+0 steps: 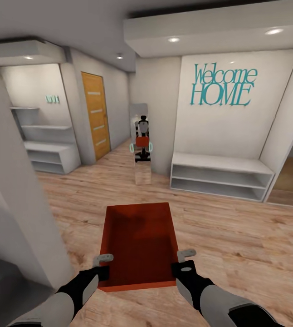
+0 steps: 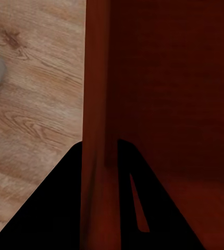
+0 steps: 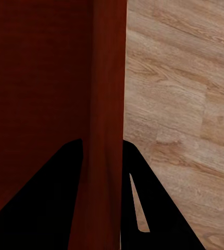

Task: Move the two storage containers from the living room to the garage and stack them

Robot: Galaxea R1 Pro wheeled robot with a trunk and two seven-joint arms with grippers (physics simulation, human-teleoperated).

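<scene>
A red-orange storage container (image 1: 139,245) hangs in front of me above the light wood-plank floor, carried between both arms. My left gripper (image 1: 103,268) is shut on its left wall near the closer end. My right gripper (image 1: 183,262) is shut on its right wall. In the left wrist view that wall (image 2: 96,104) runs between the two dark fingers (image 2: 54,208). The right wrist view has the other wall (image 3: 109,94) clamped between its fingers (image 3: 54,203). The box is open-topped and empty.
I face an entry hall: a white low shelf bench (image 1: 221,177) under a "Welcome HOME" wall (image 1: 223,86), a tall mirror (image 1: 141,143) reflecting me, an orange-wood door (image 1: 95,116) down the hall, white shelving (image 1: 51,145) at left, a pale wall corner (image 1: 10,190) close on my left.
</scene>
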